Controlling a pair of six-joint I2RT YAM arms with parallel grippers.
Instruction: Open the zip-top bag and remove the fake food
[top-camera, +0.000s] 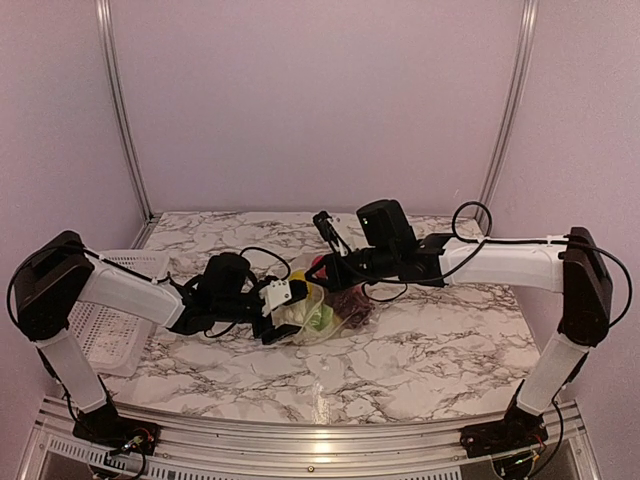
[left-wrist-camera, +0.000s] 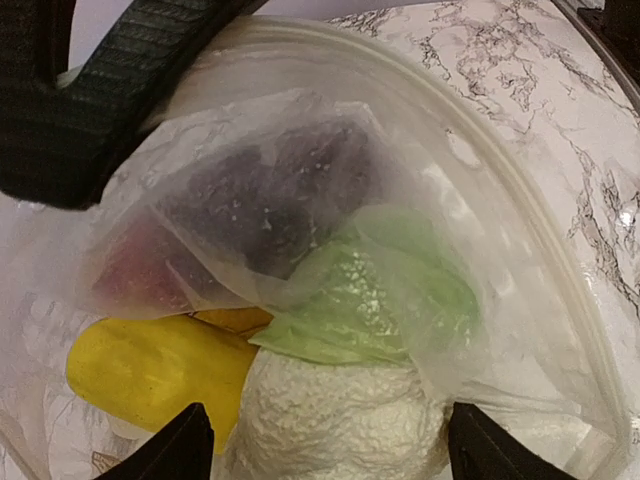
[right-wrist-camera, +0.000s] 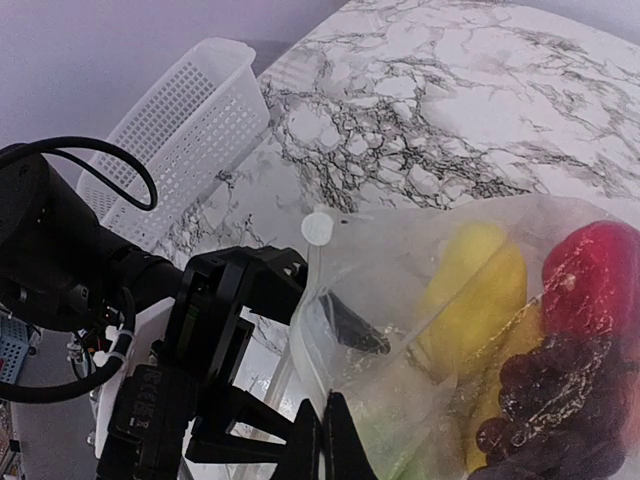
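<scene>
Zip-top bag (top-camera: 318, 318) mid-table, right of white basket (top-camera: 110, 320), mouth facing basket. Right gripper (right-wrist-camera: 325, 440) pinched shut on rim, likely propping mouth open. Left gripper (left-wrist-camera: 335, 445) jaws spread wide inside mouth, straddling cream lump (left-wrist-camera: 330, 405) among fake food (left-wrist-camera: 160, 365), seemingly lining up grab.

Soft, even, slightly dim light; wrist close-ups look mildly blurred.

Off to my left: white lattice basket (top-camera: 105, 320), standing on table (top-camera: 430, 350) close to its left edge, nothing visible inside. Tabletop marble-patterned, white with grey-black veining. Pale lilac walls (top-camera: 320, 100) behind and on both sides. Left aluminium post (top-camera: 118, 110) and right aluminium post (top-camera: 508, 110) rising from rear corners. Ribbed metal rail (top-camera: 300, 445) along near edge.
</scene>
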